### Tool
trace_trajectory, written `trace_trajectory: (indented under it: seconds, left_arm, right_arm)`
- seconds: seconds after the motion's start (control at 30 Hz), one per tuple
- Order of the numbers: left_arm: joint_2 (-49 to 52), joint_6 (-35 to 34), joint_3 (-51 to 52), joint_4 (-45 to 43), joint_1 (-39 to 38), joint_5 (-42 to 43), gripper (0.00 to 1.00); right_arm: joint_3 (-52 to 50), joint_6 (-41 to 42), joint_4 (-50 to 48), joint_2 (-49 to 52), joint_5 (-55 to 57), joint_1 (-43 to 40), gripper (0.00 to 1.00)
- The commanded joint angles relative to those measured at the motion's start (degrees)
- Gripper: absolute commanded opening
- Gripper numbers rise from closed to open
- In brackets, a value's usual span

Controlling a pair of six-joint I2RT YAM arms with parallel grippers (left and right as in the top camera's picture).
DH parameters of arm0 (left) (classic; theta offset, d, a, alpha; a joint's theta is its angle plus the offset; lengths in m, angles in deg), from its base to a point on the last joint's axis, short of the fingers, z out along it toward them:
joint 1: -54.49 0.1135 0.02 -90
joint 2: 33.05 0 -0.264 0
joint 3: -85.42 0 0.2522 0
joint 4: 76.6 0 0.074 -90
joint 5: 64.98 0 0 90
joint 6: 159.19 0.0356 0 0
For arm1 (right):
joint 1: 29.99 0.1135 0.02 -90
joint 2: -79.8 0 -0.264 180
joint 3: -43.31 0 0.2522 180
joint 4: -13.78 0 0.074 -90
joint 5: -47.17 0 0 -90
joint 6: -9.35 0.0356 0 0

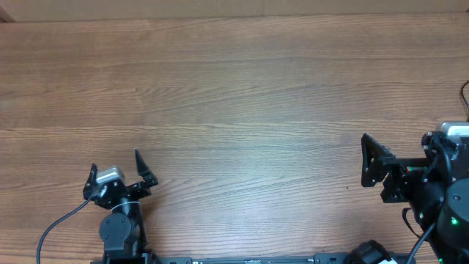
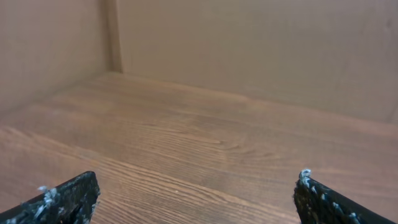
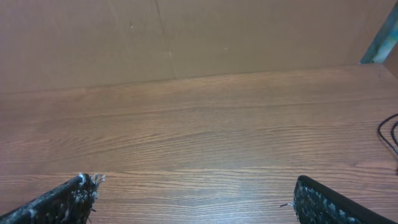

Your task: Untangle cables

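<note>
- On my overhead feed, the left claw (image 1: pixel 114 161) sits low at the near left of the wooden desk (image 1: pixel 234 88), jaws spread wide with nothing between them.
- The right claw (image 1: pixel 370 165) hangs at the near right edge and points away toward the back wall. Its jaws are also spread wide and grip nothing.
- From the left wrist camera I see two black fingertips (image 2: pixel 68 199) at the bottom corners of the frame. Bare woodgrain runs between them up to a corner of plain brown wall panels (image 2: pixel 261 50).
- The right wrist camera shows the same wide stance, with one scuffed fingertip at each bottom corner and open desk between.
- The cables (image 3: pixel 381 129) show only as a thin black loop lying on the desk at the far right edge of the right wrist view, well apart from both claws. Their plugs and ends fall outside the frame, so I cannot tell how they are tangled.
- A thicker black lead (image 1: pixel 58 224) curls from the left claw toward the near edge.
- A small green light (image 1: pixel 454 220) glows on the body of the right arm.
</note>
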Motion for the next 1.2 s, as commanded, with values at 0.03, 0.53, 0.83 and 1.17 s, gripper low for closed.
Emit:
trace_trajectory:
  seconds: [0.03, 0.53, 0.83, 1.17]
  left_arm:
    - [-0.7, 7.4, 0.2, 0.5, 0.2, 4.0, 1.0]
    - [-0.7, 6.8, 0.1, 1.6, -0.8, 14.3, 1.0]
    - [-0.6, 6.7, 0.1, 1.4, -0.7, 14.3, 0.99]
    - [-0.6, 6.7, 0.1, 1.4, -0.7, 14.3, 0.99]
  right_arm:
    - [-0.2, -0.2, -0.2, -0.3, 0.5, 0.0, 1.0]
    - [-0.2, -0.2, -0.2, -0.3, 0.5, 0.0, 1.0]
    - [-0.2, -0.2, -0.2, -0.3, 0.5, 0.0, 1.0]
    - [-0.2, -0.2, -0.2, -0.3, 0.5, 0.0, 1.0]
